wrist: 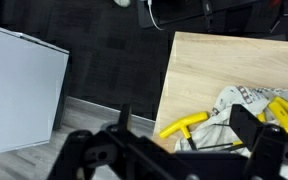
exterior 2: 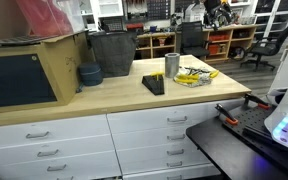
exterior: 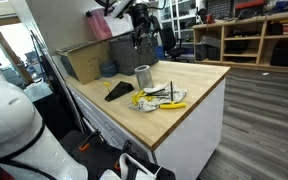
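Note:
My gripper (wrist: 184, 138) stands open and empty, well above the wooden benchtop (wrist: 209, 70); its dark fingers (wrist: 250, 126) frame the bottom of the wrist view. Below it, near the bench's edge, a yellow T-handled tool (wrist: 184, 124) lies half on a white cloth (wrist: 234, 110) with more yellow-handled tools (wrist: 284, 112). In both exterior views the same pile of tools (exterior: 160, 97) (exterior 2: 196, 76) lies beside a metal cup (exterior: 143, 75) (exterior 2: 172, 64). The arm (exterior: 134, 18) hangs over the tools near the bench's edge.
A black flat object (exterior: 117, 91) (exterior 2: 153, 85), a blue bowl (exterior: 108, 69) (exterior 2: 89, 74), a dark bin (exterior 2: 112, 53) and a cardboard box (exterior: 84, 60) share the bench. A large cardboard box (exterior 2: 24, 70) stands at one end. Grey floor (wrist: 74, 125) lies past the edge.

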Tool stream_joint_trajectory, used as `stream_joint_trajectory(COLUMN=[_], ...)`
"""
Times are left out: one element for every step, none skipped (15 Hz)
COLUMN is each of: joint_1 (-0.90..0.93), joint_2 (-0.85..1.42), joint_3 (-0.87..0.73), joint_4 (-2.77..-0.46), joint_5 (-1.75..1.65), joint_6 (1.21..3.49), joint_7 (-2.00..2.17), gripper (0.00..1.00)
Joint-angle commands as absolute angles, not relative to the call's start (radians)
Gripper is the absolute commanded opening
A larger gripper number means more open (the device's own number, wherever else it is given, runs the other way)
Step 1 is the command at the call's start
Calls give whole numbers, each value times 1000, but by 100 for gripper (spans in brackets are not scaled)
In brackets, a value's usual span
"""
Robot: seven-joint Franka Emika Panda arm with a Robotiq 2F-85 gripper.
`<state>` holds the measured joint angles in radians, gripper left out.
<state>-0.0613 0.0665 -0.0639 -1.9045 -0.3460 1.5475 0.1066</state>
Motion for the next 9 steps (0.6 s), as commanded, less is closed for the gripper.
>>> stream_joint_trajectory(joint_1=[-60, -57, -57, -56, -55, -54, -54, -53, -52], joint_2=[67, 87, 95, 107, 116, 125, 137, 145, 158], joint_3=[-65, -63, -63, -64, -64, -64, -65, -67, -68], joint_4=[-1902, -1878, -1875, -1881, -1890, -1907, -1914, -1933, -1943], joint_5=[-346, -338, -332, -324, -323, -319, -309, -301, -294], joint_6=[1544, 1532, 1531, 1539, 1549, 1562, 1570, 1582, 1594], joint_7=[106, 134, 158, 189, 213, 249, 278, 311, 332], gripper=[100, 100, 100, 100, 100, 100, 100, 100, 100])
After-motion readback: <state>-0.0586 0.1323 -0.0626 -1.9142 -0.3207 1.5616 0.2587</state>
